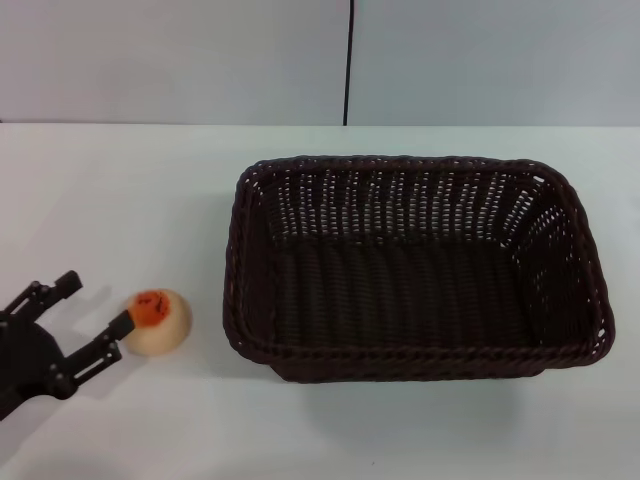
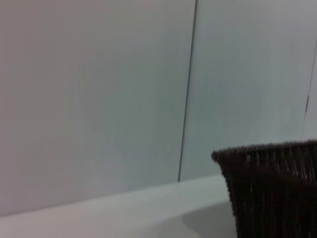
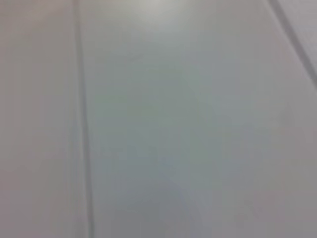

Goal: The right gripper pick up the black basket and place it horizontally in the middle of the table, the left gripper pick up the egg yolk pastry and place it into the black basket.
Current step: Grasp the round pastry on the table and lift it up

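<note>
Your left gripper (image 1: pixel 88 311) sits open just left of the egg yolk pastry (image 1: pixel 157 321), one fingertip above its edge, the black basket (image 1: pixel 415 268) lying farther right mid-table.

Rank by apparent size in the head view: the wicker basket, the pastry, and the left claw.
1. Dark woven wicker rectangular basket, by far the largest.
2. Black two-fingered left claw, partly cut off by the frame edge.
3. Small round cream pastry with orange-red top.

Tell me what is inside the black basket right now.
Nothing: the black basket shows only its bare woven floor. The egg yolk pastry sits outside on the table, beside the open left gripper.
</note>
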### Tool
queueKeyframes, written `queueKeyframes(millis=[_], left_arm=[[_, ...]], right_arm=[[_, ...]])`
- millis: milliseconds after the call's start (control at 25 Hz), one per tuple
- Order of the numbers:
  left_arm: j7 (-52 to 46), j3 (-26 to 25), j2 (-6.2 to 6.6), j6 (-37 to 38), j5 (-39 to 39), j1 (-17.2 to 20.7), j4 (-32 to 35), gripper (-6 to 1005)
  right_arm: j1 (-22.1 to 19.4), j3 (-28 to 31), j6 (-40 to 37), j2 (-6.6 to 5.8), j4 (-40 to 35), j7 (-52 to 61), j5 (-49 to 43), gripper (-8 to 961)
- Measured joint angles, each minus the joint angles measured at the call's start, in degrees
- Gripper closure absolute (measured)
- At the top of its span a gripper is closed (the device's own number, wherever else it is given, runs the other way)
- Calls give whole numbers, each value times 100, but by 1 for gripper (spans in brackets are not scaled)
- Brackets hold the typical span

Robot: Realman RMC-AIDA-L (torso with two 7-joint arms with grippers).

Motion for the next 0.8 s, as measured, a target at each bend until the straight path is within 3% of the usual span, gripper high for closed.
queueKeyframes(millis=[320, 520, 800], left_arm=[[38, 616, -15, -716, -1, -187, -159, 166], [409, 683, -11, -1154, -2, -296, -520, 166], [452, 648, -10, -1173, -38, -315, -573, 166]], right_arm=[[80, 192, -239, 4, 800, -286, 28, 201], [197, 255, -312, -9, 1162, -305, 34, 201], [211, 334, -385, -6, 1335, -318, 38, 201]])
